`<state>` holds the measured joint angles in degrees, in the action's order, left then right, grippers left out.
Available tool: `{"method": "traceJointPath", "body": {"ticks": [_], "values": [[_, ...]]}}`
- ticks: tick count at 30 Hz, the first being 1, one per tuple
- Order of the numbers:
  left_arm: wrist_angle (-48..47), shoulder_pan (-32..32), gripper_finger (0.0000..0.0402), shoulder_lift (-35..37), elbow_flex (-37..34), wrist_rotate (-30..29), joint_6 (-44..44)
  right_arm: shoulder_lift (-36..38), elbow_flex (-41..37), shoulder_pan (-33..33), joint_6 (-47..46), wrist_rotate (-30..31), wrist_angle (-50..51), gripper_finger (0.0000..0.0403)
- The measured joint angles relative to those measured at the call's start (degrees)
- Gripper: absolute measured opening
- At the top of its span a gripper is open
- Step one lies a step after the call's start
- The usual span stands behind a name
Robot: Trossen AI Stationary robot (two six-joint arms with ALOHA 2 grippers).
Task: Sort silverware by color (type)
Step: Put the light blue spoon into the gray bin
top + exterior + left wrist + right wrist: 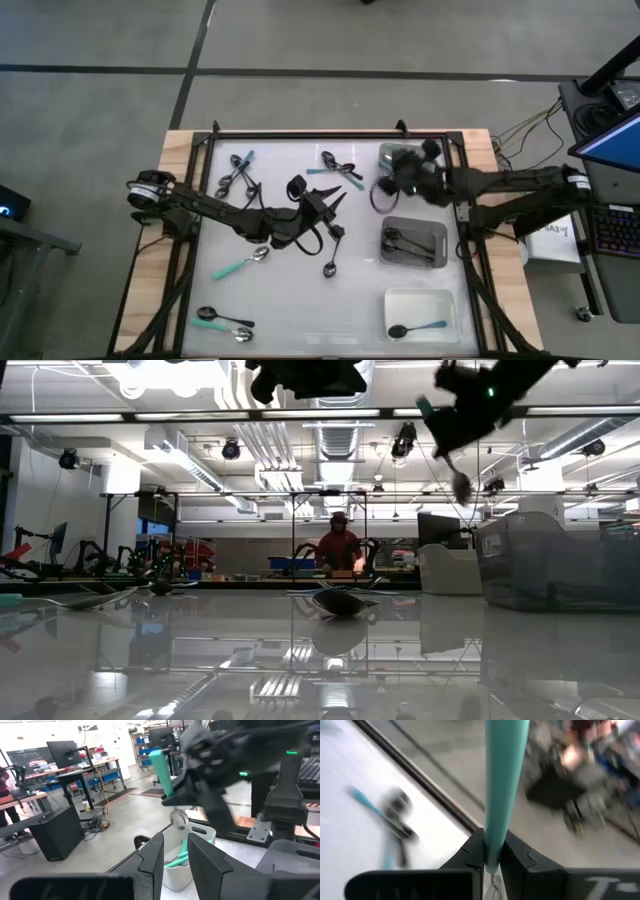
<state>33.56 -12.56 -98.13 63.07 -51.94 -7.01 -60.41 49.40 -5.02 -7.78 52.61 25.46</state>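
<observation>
My right gripper (392, 183) is shut on a teal-handled spoon with a silver bowl (461, 486), held high over the table's far right, beside a clear bin (402, 157) that holds teal-handled spoons (176, 861). My left gripper (328, 206) is open and empty above the table's middle, its fingers (150, 856) pointing toward the right gripper. Loose spoons lie flat on the table: a far-left group (240, 172), a far-middle group (338, 170), a teal-handled one (242, 264), a dark one (330, 267), and some at the near left (222, 320). My right gripper pinches the spoon's teal handle (495, 840) between its two fingers, near the end where the metal neck begins. The handle's free end (157, 762) sticks out past the fingers. The spoon is lifted clear and tilted, with its bowl (178, 818) hanging below the gripper.
A grey tray (440, 232) at the right holds dark spoons. A white tray (425, 297) at the near right holds a black-bowled, teal-handled spoon (415, 328). A black frame (300, 134) runs round the white table top. A person (338, 545) is in the room far behind.
</observation>
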Motion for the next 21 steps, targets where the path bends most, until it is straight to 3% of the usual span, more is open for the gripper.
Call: {"method": "traceJointPath", "body": {"ticks": [4,9,12,21], "values": [[-0.2,0.0,0.007,0.0,0.0,0.0,0.0,0.2,-0.2,-10.2,-4.5,-4.9,10.7,0.0026],[-0.3,0.0,0.007,0.0,0.0,-0.1,0.0,-3.0,-0.5,-17.4,-2.9,-9.0,11.8,0.0026],[-0.5,0.0,0.007,0.0,0.0,-1.6,0.0,-6.6,-0.6,-19.1,-1.9,-11.0,11.8,0.0026],[-4.5,-1.8,0.0071,1.7,0.0,-16.0,-4.7,-16.2,-0.6,-19.4,-0.5,-11.0,12.1,0.0026]]}}
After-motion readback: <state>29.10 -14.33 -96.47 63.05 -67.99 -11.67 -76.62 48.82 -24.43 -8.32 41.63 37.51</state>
